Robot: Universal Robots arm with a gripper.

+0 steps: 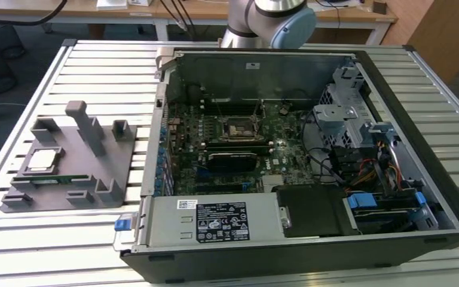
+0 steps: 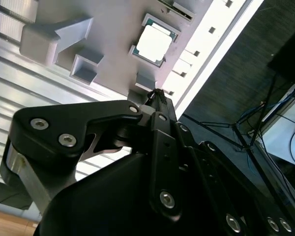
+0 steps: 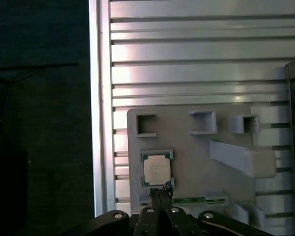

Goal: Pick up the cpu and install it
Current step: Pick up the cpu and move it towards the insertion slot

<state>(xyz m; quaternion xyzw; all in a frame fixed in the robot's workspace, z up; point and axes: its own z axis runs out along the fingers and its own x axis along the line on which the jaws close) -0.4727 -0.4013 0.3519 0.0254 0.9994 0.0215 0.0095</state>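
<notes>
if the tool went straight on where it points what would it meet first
Most likely the cpu, near its edge, on the grey holder; the tool aims at it in both wrist views. Depth is unclear, so possibly the holder instead.

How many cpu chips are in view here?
1. The cpu lies in a recess of the gray holder plate on the slatted table, at the exterior view's left of the open computer case; both wrist views show it too.

Silver arm [image 1: 244, 21], blue cap [image 1: 295, 30], black end effector [image 2: 157, 96]
</notes>
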